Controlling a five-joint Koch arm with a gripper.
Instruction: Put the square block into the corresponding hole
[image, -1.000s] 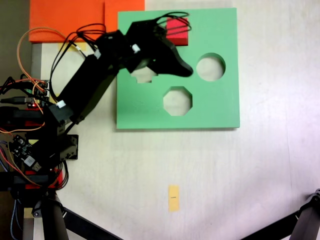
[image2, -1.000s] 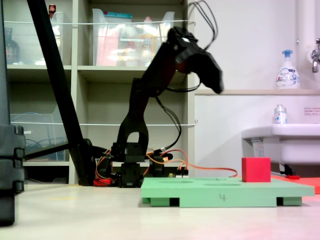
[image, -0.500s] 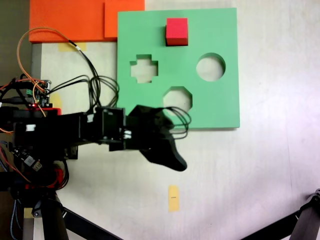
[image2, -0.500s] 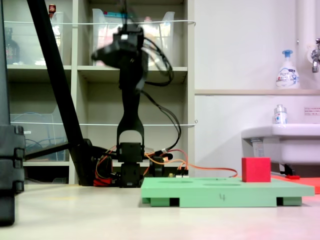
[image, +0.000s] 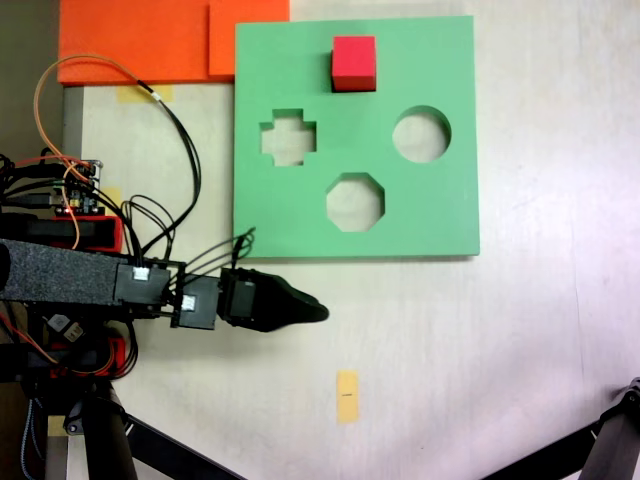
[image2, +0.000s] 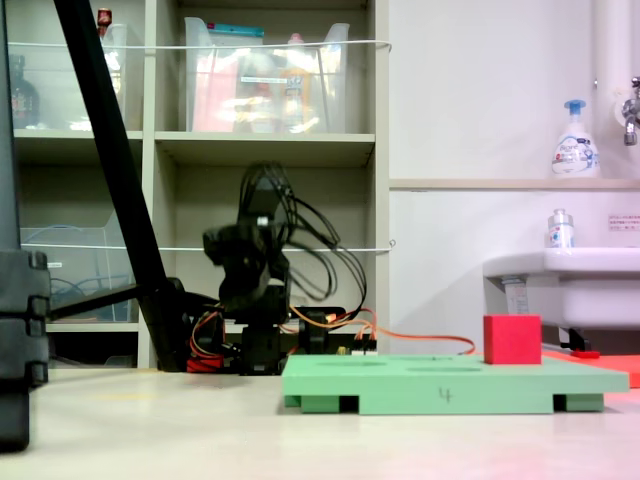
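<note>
The square block (image: 354, 63) sits squarely on the green board (image: 440, 200), well apart from the claw (image: 318, 313); the claw is fairly narrow, partly shut.

Arm folded low, end effector (image: 318, 313) empty

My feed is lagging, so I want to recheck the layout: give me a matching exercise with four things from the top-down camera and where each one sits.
Things:
1. square block
2. gripper
3. orange foam sheets
4. yellow tag

Places:
A. top left corner of the view
B. on the green board, near its top edge
C. on the bare table, below the gripper
D. over the table, below the board's lower left corner

Pairs: 1-B, 2-D, 3-A, 4-C
</note>
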